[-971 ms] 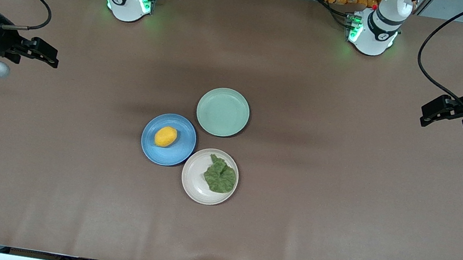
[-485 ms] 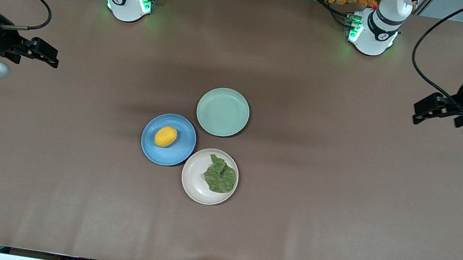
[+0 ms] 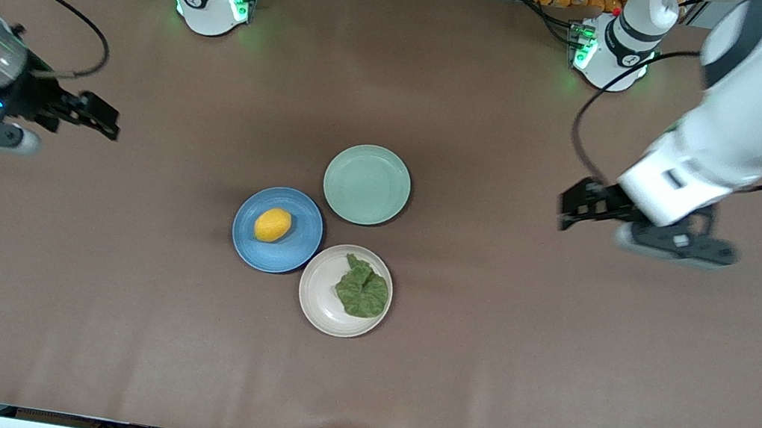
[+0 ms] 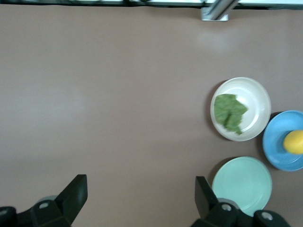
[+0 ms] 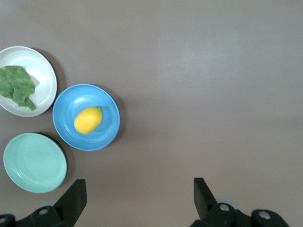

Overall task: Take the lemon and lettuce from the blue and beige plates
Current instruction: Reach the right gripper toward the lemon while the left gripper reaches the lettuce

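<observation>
Brown cloth-covered table (image 3: 555,361) carried three round plates clustered at its middle. Small oval yellow-orange lemon (image 3: 272,225) lay on the medium blue plate (image 3: 297,247), toward the right arm's end. Crinkled dark green lettuce leaf (image 3: 362,290) sat on the off-white beige plate (image 3: 320,292), nearest the front camera. Pale mint-green plate (image 3: 366,184) lay beside both, touching neither. Left gripper (image 3: 570,210) and right gripper (image 3: 104,120) hung over bare table, jaws wide, holding nothing.

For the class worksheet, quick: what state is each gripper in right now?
Left gripper: open, holding nothing, over bare table.
Right gripper: open, holding nothing, over bare table.
</observation>
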Available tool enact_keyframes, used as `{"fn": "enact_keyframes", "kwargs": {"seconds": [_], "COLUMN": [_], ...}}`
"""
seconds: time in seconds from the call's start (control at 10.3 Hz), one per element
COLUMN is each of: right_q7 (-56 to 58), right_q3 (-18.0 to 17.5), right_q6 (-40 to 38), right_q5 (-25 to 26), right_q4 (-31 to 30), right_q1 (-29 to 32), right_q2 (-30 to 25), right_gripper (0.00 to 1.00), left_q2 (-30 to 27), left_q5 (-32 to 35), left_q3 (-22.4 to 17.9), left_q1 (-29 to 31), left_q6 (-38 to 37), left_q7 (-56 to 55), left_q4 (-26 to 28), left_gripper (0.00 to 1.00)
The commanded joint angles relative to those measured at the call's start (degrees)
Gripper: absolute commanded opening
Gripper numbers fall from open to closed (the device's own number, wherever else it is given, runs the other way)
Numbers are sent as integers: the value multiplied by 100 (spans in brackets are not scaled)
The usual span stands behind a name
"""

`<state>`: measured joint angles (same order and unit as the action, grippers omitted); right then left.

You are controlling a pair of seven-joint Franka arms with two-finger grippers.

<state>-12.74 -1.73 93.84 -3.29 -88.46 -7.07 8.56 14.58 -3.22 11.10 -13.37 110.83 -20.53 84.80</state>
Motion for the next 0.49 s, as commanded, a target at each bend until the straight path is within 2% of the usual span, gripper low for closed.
{"fn": "enact_keyframes", "kwargs": {"seconds": [0.0, 0.19, 0.39], "right_q7": [-945, -2035, -2652], "right_q3": [-20, -186, -275], "right_q6": [170, 318, 949], "right_q5": [-171, -322, -409], "right_q4": [161, 442, 461], "right_q1": [-215, -426, -506], "right_q2": [670, 1416, 1971], "right_gripper": [100, 100, 100], "left_q2": [771, 1658, 2563], "left_q5": [-56, -38, -12], "left_q3": [-46, -72, -308], "left_q1": [-655, -1183, -1833], "left_q6": [1057, 2724, 4649], "left_q7": [-905, -1014, -1277], "left_q4": [-200, -227, -235], "left_gripper": [100, 100, 100]}}
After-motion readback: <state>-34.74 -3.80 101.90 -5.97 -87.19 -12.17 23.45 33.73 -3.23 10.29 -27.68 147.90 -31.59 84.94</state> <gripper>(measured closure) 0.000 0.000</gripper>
